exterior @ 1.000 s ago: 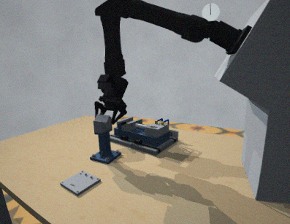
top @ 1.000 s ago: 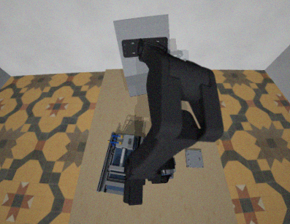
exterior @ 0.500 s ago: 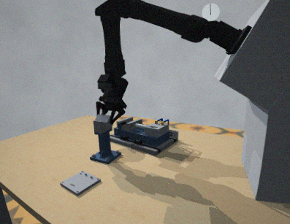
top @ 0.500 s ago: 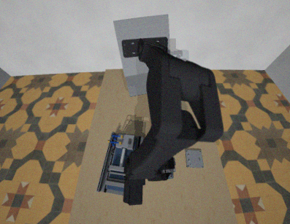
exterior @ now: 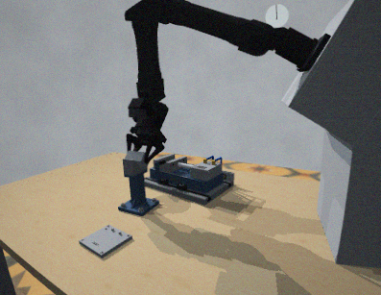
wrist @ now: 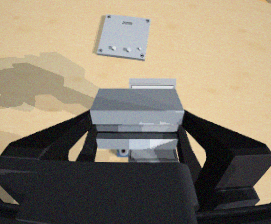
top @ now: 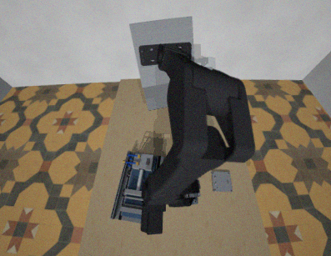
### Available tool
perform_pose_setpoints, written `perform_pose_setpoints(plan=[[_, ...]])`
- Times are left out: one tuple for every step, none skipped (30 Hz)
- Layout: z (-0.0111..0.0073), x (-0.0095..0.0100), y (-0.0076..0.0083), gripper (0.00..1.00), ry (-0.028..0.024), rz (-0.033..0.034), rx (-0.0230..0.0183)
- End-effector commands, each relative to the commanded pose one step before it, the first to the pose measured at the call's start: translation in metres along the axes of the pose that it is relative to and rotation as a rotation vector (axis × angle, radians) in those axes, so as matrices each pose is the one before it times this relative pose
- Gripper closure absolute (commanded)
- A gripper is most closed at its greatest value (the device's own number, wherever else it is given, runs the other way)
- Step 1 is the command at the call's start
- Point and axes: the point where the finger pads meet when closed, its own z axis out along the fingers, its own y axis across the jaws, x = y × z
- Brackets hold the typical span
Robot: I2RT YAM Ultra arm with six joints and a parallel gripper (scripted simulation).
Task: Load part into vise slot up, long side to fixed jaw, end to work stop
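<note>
Gripping the part [exterior: 133, 162], the gripper [exterior: 143, 149] has its fingers shut on the grey block's 2 sides, atop the blue V-block [exterior: 138, 191]. In the exterior view the vise [exterior: 189, 176] lies at 3 o'clock from the V-block, just beside it, jaws apart. At 7 o'clock, well apart, lies the plate [exterior: 106, 239].
</note>
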Motion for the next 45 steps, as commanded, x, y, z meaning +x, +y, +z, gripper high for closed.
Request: perform_pose_setpoints(plan=[[-0.00552,0.00303,-0.00807,1.0,-0.00619,-0.00477,0.01128],[0.0,0.0,0.0,1.0,0.0,0.0,0.0],[0.0,0.0,0.0,1.0,0.0,0.0,0.0],[0.0,0.0,0.0,1.0,0.0,0.0,0.0],[0.0,0.0,0.0,1.0,0.0,0.0,0.0],[0.0,0.0,0.0,1.0,0.0,0.0,0.0],[0.0,0.0,0.0,1.0,0.0,0.0,0.0],[0.0,0.0,0.0,1.0,0.0,0.0,0.0],[0.0,0.0,0.0,1.0,0.0,0.0,0.0],[0.0,0.0,0.0,1.0,0.0,0.0,0.0],[-0.00001,-0.00001,0.00001,1.0,0.0,0.0,0.0],[-0.00001,-0.00001,0.00001,1.0,0.0,0.0,0.0],[-0.00002,-0.00002,0.00001,1.0,0.0,0.0,0.0],[-0.00002,-0.00002,0.00002,1.0,0.0,0.0,0.0],[-0.00003,-0.00003,0.00003,1.0,0.0,0.0,0.0],[-0.00004,-0.00004,0.00003,1.0,0.0,0.0,0.0],[-0.00004,-0.00005,0.00004,1.0,0.0,0.0,0.0],[-0.00005,-0.00005,0.00005,1.0,0.0,0.0,0.0],[0.0,0.0,0.0,1.0,0.0,0.0,0.0],[0.0,0.0,0.0,1.0,0.0,0.0,0.0],[-0.00006,-0.00006,0.00006,1.0,0.0,0.0,0.0],[-0.00007,-0.00007,0.00006,1.0,0.0,0.0,0.0],[-0.00049,-0.00086,-0.00064,1.0,0.00018,-0.0024,0.00111],[-0.00059,-0.00102,-0.00077,1.0,0.00022,-0.00288,0.00133],[-0.00065,-0.00114,-0.00086,1.0,0.00024,-0.0032,0.00148],[-0.00072,-0.00125,-0.00095,1.0,0.00027,-0.00353,0.00163],[-0.00078,-0.00137,-0.00104,1.0,0.0003,-0.00387,0.00178],[-0.00085,-0.00149,-0.00112,1.0,0.00032,-0.0042,0.00193],[-0.00092,-0.00161,-0.00121,1.0,0.00035,-0.00455,0.00209],[-0.00099,-0.00173,-0.0013,1.0,0.00038,-0.00488,0.00224],[-0.00078,-0.00133,-0.00092,1.0,0.00028,-0.00362,0.00166],[-0.00017,-0.00018,0.00016,1.0,0.0,0.0,-0.00001],[0.00008,0.00011,0.00179,1.0,-0.00031,0.00396,-0.00183],[0.00034,0.0004,0.00346,1.0,-0.00064,0.00805,-0.00371],[0.00036,0.00041,0.00364,1.0,-0.00067,0.00845,-0.00389],[0.0,0.0,0.0,1.0,0.0,0.0,0.0],[0.0,0.0,0.0,1.0,0.0,0.0,0.0],[0.00038,0.00043,0.0038,1.0,-0.0007,0.00883,-0.00406],[0.00039,0.00045,0.00398,1.0,-0.00074,0.00924,-0.00424],[-0.0002,-0.0002,0.00041,1.0,-0.00004,0.00046,-0.00021],[-0.00023,-0.00024,0.00024,1.0,0.0,0.00001,0.0],[-0.00024,-0.00025,0.00024,1.0,0.0,0.00001,0.0],[-0.0003,-0.00031,0.00015,1.0,0.0,0.00001,0.0],[-0.00039,-0.0004,0.00001,1.0,0.0,0.0,0.00001],[-0.0004,-0.00041,0.00001,1.0,0.0,0.0,0.00001]])
